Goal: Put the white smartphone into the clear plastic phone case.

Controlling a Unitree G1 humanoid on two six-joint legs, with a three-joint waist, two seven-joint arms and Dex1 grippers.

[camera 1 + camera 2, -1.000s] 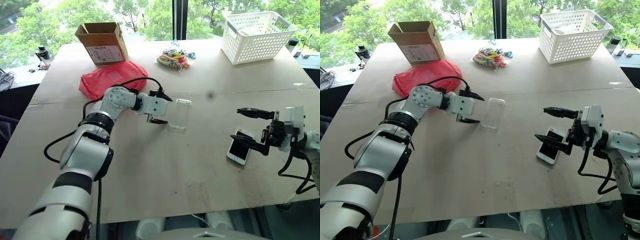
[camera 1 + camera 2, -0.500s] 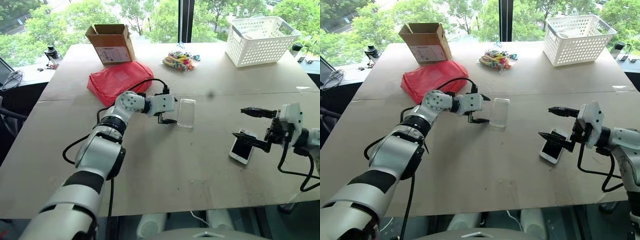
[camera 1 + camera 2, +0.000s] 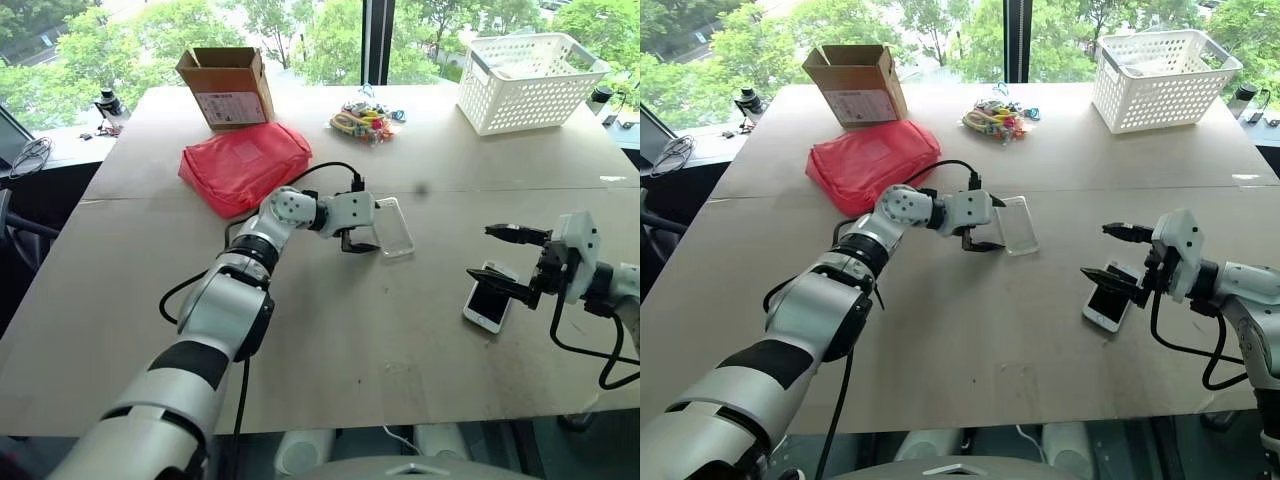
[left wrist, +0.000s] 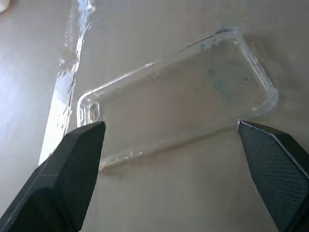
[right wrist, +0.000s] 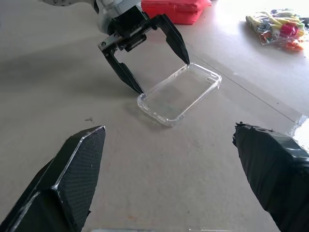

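Note:
The clear plastic phone case [image 3: 394, 228] lies flat near the table's middle, slightly askew. My left gripper [image 3: 370, 224] is open at its left long edge, with one fingertip near each end of that edge [image 4: 170, 126]. I cannot tell whether the tips touch the clear case [image 4: 178, 96]. The white smartphone [image 3: 489, 301] lies screen up on the table at the right. My right gripper [image 3: 481, 251] hangs open with one finger over the phone's far end and nothing between its fingers. It points left toward the case [image 5: 179, 92].
A red pouch [image 3: 245, 165] lies behind the left arm, with a cardboard box [image 3: 228, 85] beyond it. A bundle of colourful small items [image 3: 363, 118] sits at the back centre. A white basket [image 3: 532, 68] stands at the back right. Bare tabletop separates the case and the phone.
The left gripper has moved right until its fingertips reach the case's edge, and the case now lies slightly turned. The right gripper has hardly moved. The camera has shifted.

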